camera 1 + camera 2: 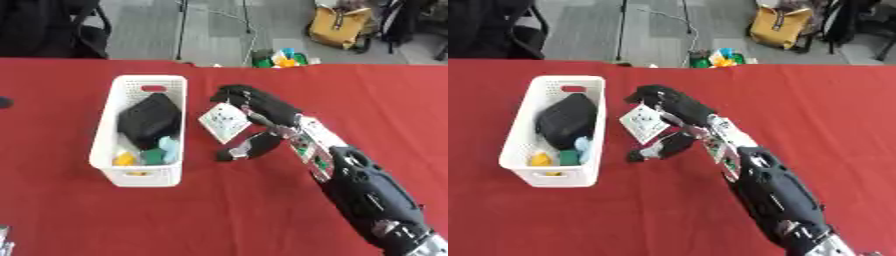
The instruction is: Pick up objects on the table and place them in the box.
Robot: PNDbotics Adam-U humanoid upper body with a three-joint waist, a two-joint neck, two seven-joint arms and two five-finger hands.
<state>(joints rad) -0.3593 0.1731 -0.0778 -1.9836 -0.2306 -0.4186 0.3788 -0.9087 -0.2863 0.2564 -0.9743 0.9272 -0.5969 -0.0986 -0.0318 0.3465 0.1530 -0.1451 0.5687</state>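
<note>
Left eye view: a white square card [224, 121] is pinched by the right robot hand [256, 120] just beside the white box [137, 176], tilted toward its opening, presumably for dropping in.

The box [109, 165] stands left on the table [367, 100] — the right hand [258, 117], holding a card [225, 121], just right of it.

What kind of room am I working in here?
Probably an office or lab set up for testing: a table under a red cloth, grey carpet tiles beyond it, a yellow backpack on the floor, and a black chair at the far left.
</note>
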